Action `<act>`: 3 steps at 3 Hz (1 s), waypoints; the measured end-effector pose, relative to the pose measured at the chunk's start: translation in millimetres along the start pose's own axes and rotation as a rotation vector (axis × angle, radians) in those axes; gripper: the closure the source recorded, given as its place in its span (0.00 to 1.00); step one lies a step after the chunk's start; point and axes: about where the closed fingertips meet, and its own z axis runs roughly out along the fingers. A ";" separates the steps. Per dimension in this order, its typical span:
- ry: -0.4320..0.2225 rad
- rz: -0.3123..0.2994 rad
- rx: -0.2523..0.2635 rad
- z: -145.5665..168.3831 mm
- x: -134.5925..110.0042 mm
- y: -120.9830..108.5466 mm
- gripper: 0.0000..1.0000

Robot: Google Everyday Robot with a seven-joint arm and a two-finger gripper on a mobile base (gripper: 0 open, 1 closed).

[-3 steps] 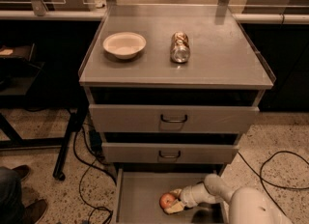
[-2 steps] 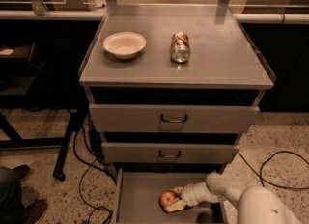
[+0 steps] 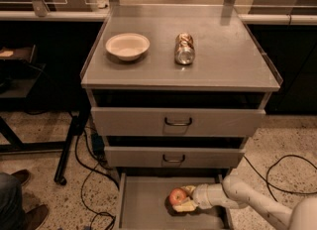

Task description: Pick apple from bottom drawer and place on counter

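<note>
Just right of centre in the open drawer (image 3: 143, 205), the apple (image 3: 176, 196) is pinched between the gripper (image 3: 182, 199) fingers. You should expect it to be firm, light and smooth-skinned; hold across its widest middle for the lift to the counter (image 3: 223, 60).

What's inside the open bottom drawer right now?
A small red-orange apple held above the floor of the grey metal bottom drawer, with the gripper at it. The floor beneath both is bare.

bowl (image 3: 127, 45) left of can (image 3: 184, 48) on counter (image 3: 223, 60) | apple (image 3: 177, 196) in bottom drawer (image 3: 143, 209) | hand (image 3: 184, 199) at apple's right
</note>
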 end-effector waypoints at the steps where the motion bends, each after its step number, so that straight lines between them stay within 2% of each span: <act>1: 0.012 0.000 -0.031 3.9 1.1 25.9 1.00; 2: 0.012 0.001 -0.036 6.1 1.9 27.0 1.00; 3: 0.023 0.023 0.027 -26.8 0.7 35.4 1.00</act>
